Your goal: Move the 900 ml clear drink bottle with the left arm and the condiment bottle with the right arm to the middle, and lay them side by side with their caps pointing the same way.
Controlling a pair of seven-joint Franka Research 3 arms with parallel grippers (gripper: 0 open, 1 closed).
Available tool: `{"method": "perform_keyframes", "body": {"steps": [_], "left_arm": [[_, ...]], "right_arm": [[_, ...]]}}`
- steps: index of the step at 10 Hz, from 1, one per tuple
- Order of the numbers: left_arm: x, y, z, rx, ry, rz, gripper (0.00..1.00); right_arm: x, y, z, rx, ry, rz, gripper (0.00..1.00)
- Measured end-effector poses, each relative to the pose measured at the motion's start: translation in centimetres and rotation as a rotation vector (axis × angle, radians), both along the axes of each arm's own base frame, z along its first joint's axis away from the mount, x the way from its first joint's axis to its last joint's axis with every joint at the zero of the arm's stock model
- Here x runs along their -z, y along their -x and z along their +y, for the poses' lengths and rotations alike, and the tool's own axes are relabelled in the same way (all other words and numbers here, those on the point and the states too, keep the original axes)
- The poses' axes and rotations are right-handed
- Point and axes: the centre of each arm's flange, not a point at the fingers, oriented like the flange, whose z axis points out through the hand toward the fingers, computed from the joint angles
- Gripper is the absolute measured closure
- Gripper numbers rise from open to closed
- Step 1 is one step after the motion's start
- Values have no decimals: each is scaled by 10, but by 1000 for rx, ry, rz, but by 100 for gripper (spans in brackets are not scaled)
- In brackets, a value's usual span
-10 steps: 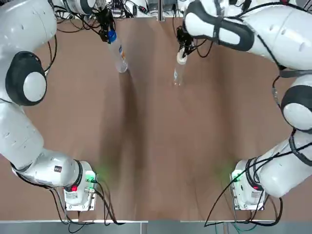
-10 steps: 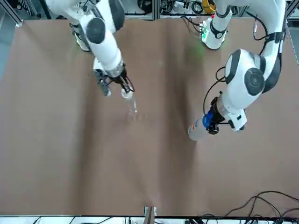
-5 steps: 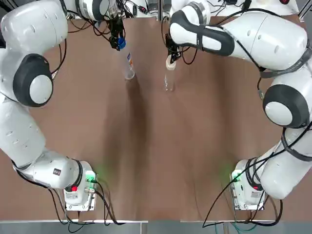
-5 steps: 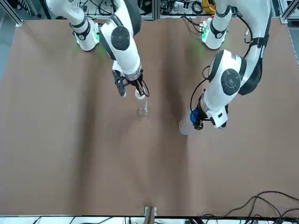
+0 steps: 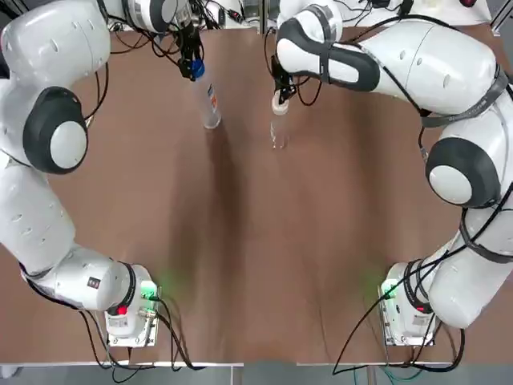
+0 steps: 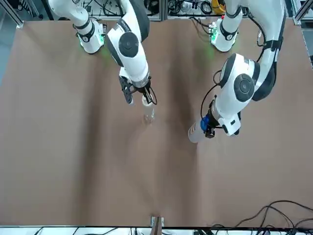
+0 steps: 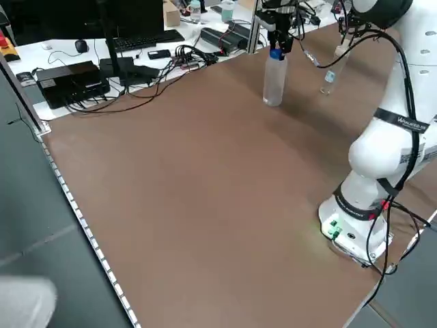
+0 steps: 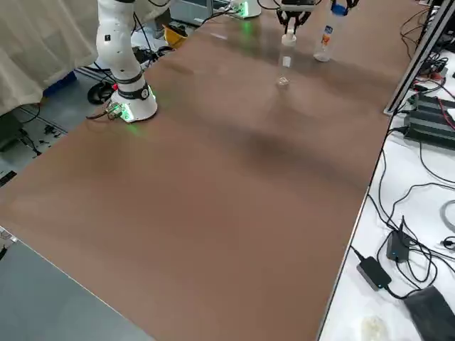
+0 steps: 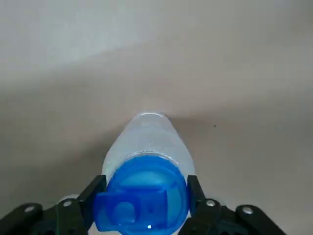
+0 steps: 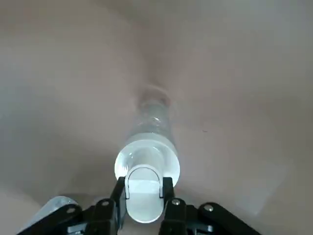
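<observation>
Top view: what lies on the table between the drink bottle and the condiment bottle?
Nothing: the top view shows only bare table between the drink bottle and the condiment bottle.

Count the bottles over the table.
2. The clear drink bottle, blue cap, is in the left claw; the condiment bottle, white cap, is in the right claw beside it. None seem hidden.

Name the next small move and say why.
Probably start tipping both over the same way: the left gripper holds the drink bottle and the right gripper the condiment bottle by their caps, both upright, a gap apart.
</observation>
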Motion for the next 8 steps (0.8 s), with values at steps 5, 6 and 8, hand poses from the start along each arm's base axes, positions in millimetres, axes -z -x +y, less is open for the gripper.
{"method": "perform_keyframes", "body": {"steps": [5, 6, 8], "left_arm": [[0, -2, 3, 6, -21, -10, 26], [0, -2, 3, 6, -21, -10, 24], [0, -2, 3, 6, -21, -10, 14]], "right_arm": [[8, -26, 2, -22, -4, -29, 67], [9, -28, 3, -27, -3, -36, 67], [7, -33, -2, -30, 0, -45, 67]]}}
